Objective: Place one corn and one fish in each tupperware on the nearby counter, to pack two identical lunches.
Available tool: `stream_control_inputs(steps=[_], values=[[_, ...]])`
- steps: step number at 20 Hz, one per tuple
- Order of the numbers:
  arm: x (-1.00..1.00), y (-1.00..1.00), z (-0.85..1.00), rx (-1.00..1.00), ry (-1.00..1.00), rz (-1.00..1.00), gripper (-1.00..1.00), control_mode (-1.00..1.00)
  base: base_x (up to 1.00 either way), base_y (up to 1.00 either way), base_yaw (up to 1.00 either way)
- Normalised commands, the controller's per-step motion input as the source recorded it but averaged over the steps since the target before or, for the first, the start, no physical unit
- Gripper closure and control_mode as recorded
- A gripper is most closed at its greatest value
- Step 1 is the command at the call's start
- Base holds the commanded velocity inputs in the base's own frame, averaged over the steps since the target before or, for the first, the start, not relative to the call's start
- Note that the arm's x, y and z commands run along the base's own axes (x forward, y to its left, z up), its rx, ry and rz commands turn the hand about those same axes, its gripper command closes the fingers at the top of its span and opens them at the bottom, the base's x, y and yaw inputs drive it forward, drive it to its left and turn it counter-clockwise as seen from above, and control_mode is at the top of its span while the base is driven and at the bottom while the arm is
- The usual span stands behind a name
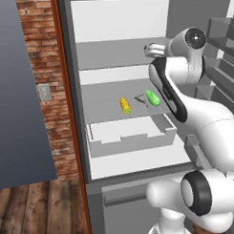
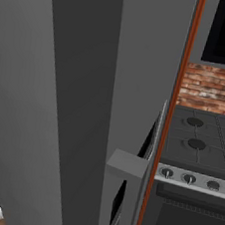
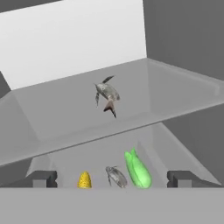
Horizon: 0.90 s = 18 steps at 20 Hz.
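Inside an open fridge, a yellow corn [image 1: 125, 105], a slim grey fish [image 1: 140, 100] and a green corn [image 1: 153, 97] lie side by side on the middle shelf. In the hand view the same yellow corn [image 3: 84, 180], fish [image 3: 116, 176] and green corn [image 3: 138, 169] lie low and near. A second fish [image 3: 107, 94] lies on the glass shelf above them. My gripper [image 3: 112, 181] is open, its fingertips [image 3: 41, 178] wide apart, with nothing between them. It hovers in front of the shelves without touching anything. The tupperware and the counter are out of view.
A pale drawer [image 1: 131, 135] sits under the middle shelf. My arm [image 1: 185, 102] crosses the fridge's right side. A brick wall [image 1: 45, 69] stands left of the fridge. The grey fridge door [image 2: 75, 104] is close on one side, with a stove [image 2: 201, 141] beyond it.
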Motion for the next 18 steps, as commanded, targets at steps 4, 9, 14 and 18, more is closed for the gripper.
stream_control_inputs(steps=[4, 9, 14, 18], values=[[0.40, -0.23, 0.00, 0.00, 0.00, 0.00, -1.00, -1.00, 0.00, 0.00, 0.00], [0.39, -0.16, 0.00, 0.00, 0.00, 0.00, -1.00, -1.00, 0.00, 0.00, 0.00], [0.51, -0.01, 0.00, 0.00, 0.05, 0.00, -1.00, -1.00, 0.00, 0.00, 0.00], [0.69, -0.05, 0.00, 0.00, 0.12, 0.00, -1.00, -1.00, 0.00, 0.00, 0.00]])
